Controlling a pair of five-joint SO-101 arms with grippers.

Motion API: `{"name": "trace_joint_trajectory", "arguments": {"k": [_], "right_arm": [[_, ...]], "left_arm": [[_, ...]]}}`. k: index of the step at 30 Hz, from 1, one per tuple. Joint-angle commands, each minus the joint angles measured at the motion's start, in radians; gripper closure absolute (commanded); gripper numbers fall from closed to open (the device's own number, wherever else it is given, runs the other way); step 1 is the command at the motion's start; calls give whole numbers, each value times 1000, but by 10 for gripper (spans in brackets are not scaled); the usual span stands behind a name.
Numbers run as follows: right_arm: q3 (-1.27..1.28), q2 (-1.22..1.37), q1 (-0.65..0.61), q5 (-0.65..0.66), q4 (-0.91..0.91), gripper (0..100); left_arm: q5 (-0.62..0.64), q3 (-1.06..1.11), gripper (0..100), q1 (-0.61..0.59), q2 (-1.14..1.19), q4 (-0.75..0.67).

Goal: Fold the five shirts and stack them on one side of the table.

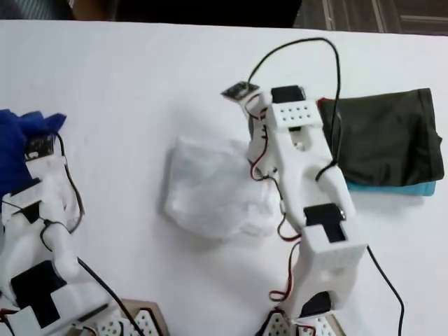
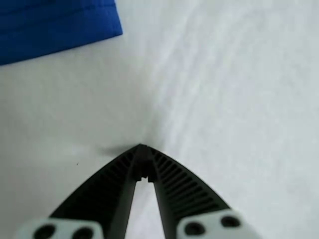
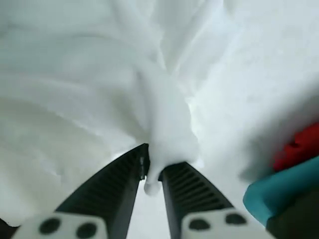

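Observation:
A crumpled white shirt (image 1: 213, 187) lies in the middle of the table. My right gripper (image 3: 155, 167) is shut on a pinched fold of this white shirt (image 3: 164, 114); in the high view that arm (image 1: 297, 150) stands at the shirt's right edge. A folded stack (image 1: 385, 136) sits at the right: a dark green shirt on top, a teal one (image 3: 279, 191) and a red one (image 3: 301, 147) beneath. A blue shirt (image 1: 17, 143) lies at the left edge, beside my left arm (image 1: 38, 210). My left gripper (image 2: 142, 154) is shut, empty, its tip at the bare table, with the blue shirt (image 2: 55, 25) beyond it.
The white table (image 1: 126, 84) has free room at the back and between the two arms. Black and red cables (image 1: 266, 150) run along the right arm and over the stack's edge. Arm bases (image 1: 133, 322) stand at the front edge.

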Motion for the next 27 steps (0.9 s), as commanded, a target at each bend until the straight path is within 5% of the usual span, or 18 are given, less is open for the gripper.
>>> {"name": "trace_joint_trajectory", "arguments": {"k": [1,16,23,27], "right_arm": [[-43,-104,8,5,4,979],[-698,257,7,68,58,979],[-783,447,12,63,62,977],[-827,418,15,58,77,850]], "left_arm": [[6,-4,975,-6,-37,-21],[6,-2,975,-6,-37,-21],[6,-2,975,-6,-37,-21],[6,-2,975,-6,-37,-21]]}}
